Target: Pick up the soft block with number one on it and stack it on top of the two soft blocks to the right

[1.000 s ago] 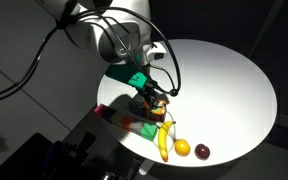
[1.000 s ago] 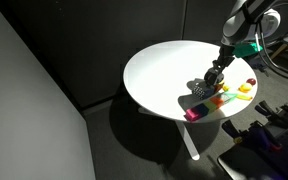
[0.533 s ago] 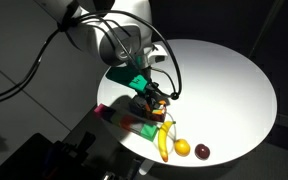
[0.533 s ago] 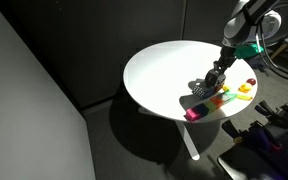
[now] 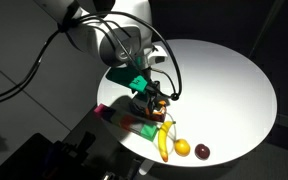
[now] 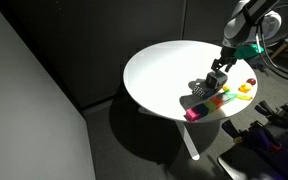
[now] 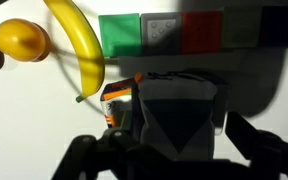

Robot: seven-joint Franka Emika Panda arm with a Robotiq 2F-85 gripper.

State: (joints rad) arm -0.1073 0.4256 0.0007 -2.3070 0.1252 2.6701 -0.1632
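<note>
In the wrist view the soft block with number one (image 7: 179,105) shows as a dark bluish cube right under the camera. It rests on the two soft blocks, of which only an orange and white side (image 7: 117,97) peeks out at its left. My gripper (image 7: 174,142) is open, one finger on each side of the cube with a pale gap between them. In both exterior views the gripper (image 5: 152,95) (image 6: 218,73) hangs just over the small stack (image 5: 156,104) (image 6: 215,87) near the table's edge.
A long green, orange and red bar (image 7: 184,30) (image 5: 134,123) lies beside the stack. A banana (image 7: 76,45) (image 5: 164,142), an orange fruit (image 7: 22,40) (image 5: 182,148) and a dark fruit (image 5: 202,152) lie close by. The round white table (image 5: 224,70) (image 6: 154,70) ends just past them.
The jaws have opened and let go of the bluish cube, which stays on the stack. The arm has hardly moved.
</note>
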